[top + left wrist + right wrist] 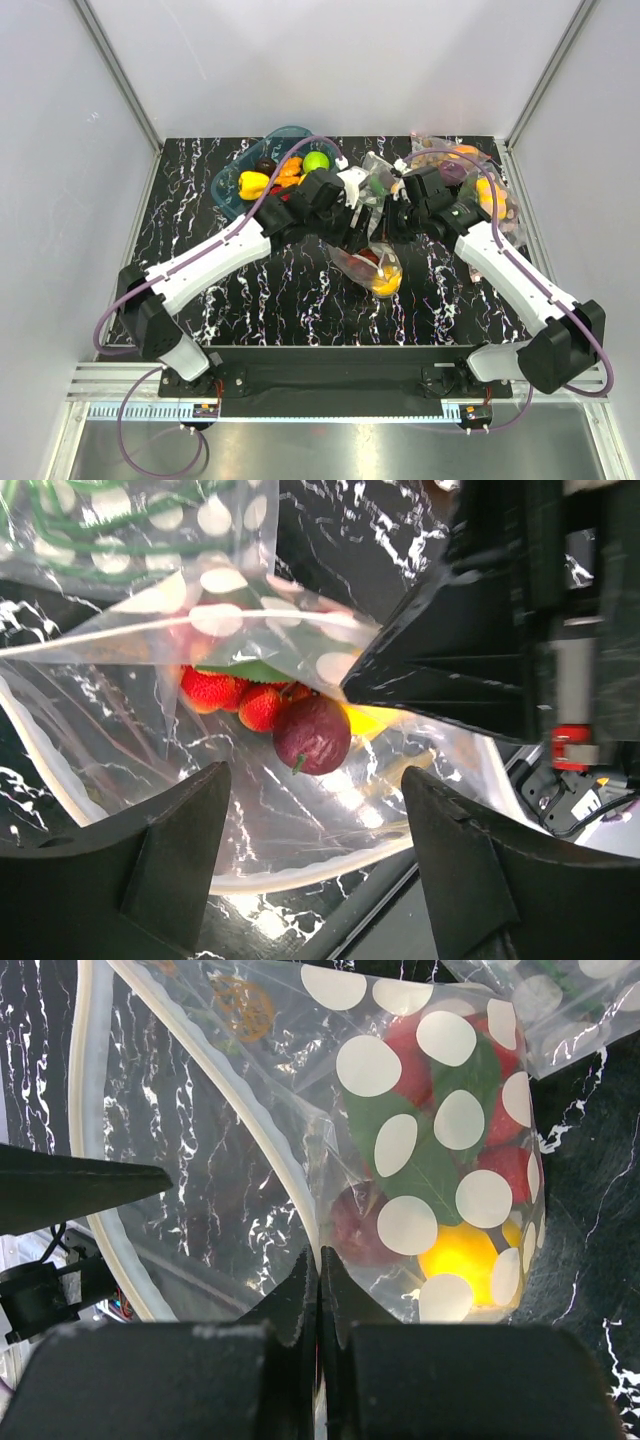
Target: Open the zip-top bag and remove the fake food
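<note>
Under the top camera, black white-veined tabletop, boxed by pale walls with metal corner posts. Two arms reaching to mid-table over one zip-top bag, clear with white dots, held up by its rim near centre, slightly right. Left pincer and right pincer close together at the bag's far end. One blue tub at far left with one yellow bell pepper, one lime-green apple and some orange and dark pieces. One second dotted bag just behind the pincers. More bags at the far right corner, partly hidden by the right arm.

From the left wrist: left pincer spread wide, nothing between its fingers, poised over the bag's gaping mouth. Three pieces inside: one red berry cluster, one dark plum, one yellow fruit, half hidden behind the right pincer pinching the upper film.

From the right wrist: right pincer clamped tight on the bag's film beside the white zip rim. Through the dotted plastic, same three pieces: berry cluster with green leaves, plum, yellow fruit
</note>
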You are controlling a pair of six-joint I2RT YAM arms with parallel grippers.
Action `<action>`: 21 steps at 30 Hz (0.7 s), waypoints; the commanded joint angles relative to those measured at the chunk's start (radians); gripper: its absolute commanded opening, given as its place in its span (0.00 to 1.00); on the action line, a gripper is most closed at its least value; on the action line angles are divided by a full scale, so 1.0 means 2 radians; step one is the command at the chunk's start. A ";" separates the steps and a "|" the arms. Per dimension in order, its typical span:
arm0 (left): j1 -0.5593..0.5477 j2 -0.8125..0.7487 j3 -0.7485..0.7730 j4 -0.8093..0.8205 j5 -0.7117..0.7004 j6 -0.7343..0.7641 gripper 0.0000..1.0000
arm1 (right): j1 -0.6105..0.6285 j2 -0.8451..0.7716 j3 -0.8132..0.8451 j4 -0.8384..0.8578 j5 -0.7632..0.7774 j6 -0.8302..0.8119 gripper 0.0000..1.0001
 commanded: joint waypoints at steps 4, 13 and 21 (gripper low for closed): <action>-0.001 0.028 -0.016 0.033 0.013 -0.012 0.72 | -0.002 -0.028 -0.003 0.013 0.006 0.008 0.00; -0.001 0.062 -0.045 0.029 0.042 -0.003 0.70 | -0.003 -0.024 -0.017 0.018 0.005 0.010 0.00; -0.003 0.083 -0.074 0.052 0.073 -0.002 0.66 | -0.003 -0.026 -0.024 0.014 0.008 0.015 0.00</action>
